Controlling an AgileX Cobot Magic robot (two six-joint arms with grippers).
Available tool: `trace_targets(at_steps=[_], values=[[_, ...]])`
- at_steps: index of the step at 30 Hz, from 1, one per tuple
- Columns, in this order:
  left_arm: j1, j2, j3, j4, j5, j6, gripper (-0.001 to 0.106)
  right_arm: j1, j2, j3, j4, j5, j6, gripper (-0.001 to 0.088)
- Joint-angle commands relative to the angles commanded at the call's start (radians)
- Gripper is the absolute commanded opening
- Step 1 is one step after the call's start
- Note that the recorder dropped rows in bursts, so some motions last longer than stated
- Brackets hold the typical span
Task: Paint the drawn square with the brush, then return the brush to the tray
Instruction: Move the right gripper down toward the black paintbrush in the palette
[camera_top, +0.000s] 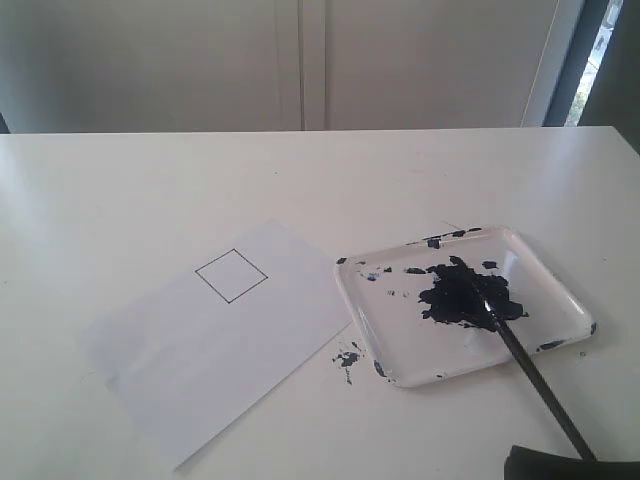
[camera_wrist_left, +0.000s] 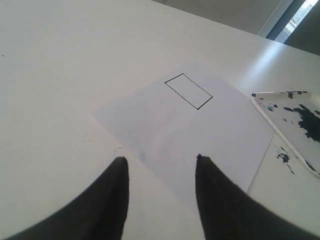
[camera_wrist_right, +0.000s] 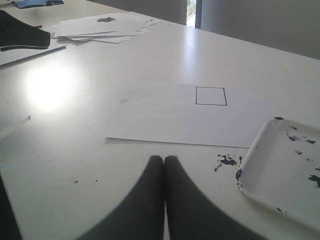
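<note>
The drawn square (camera_top: 231, 275) is a thin black outline on a white paper sheet (camera_top: 210, 350), unpainted inside. To its right stands the glossy white tray (camera_top: 380, 310) with a dark blue-black paint puddle (camera_top: 465, 295). The brush (camera_top: 535, 375) lies with its tip in the puddle and its black handle sticking out over the tray's near rim. My left gripper (camera_wrist_left: 160, 160) is open over the paper's near corner, with the drawn square (camera_wrist_left: 188, 91) ahead of it. My right gripper (camera_wrist_right: 164, 159) is shut on nothing, well above the table. Ahead of it are the tray (camera_wrist_right: 280, 175) and the drawn square (camera_wrist_right: 211, 96). No brush shows there.
Paint spatter (camera_top: 347, 358) marks the table between paper and tray. A dark shape (camera_top: 570, 468) sits at the bottom right edge, by the handle's end. A stack of painted sheets (camera_wrist_right: 100, 25) and a black object (camera_wrist_right: 20, 32) lie far off in the right wrist view.
</note>
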Motion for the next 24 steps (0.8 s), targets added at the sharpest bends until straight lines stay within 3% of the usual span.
trace_targets(at_steps=[3, 6, 15, 21, 24], values=[[0.000, 0.000, 0.000, 0.000, 0.000, 0.000, 0.048, 0.000, 0.000, 0.000, 0.000, -0.005, 0.000, 0.0000], [0.000, 0.000, 0.000, 0.000, 0.000, 0.000, 0.048, 0.000, 0.000, 0.000, 0.009, -0.099, 0.050, 0.0000], [0.000, 0.000, 0.000, 0.000, 0.000, 0.000, 0.048, 0.000, 0.000, 0.000, 0.009, -0.275, 0.557, 0.0000], [0.000, 0.000, 0.000, 0.000, 0.000, 0.000, 0.048, 0.000, 0.000, 0.000, 0.007, -0.422, 0.562, 0.0000], [0.000, 0.000, 0.000, 0.000, 0.000, 0.000, 0.048, 0.000, 0.005, -0.007, 0.007, -0.434, 0.496, 0.0000]])
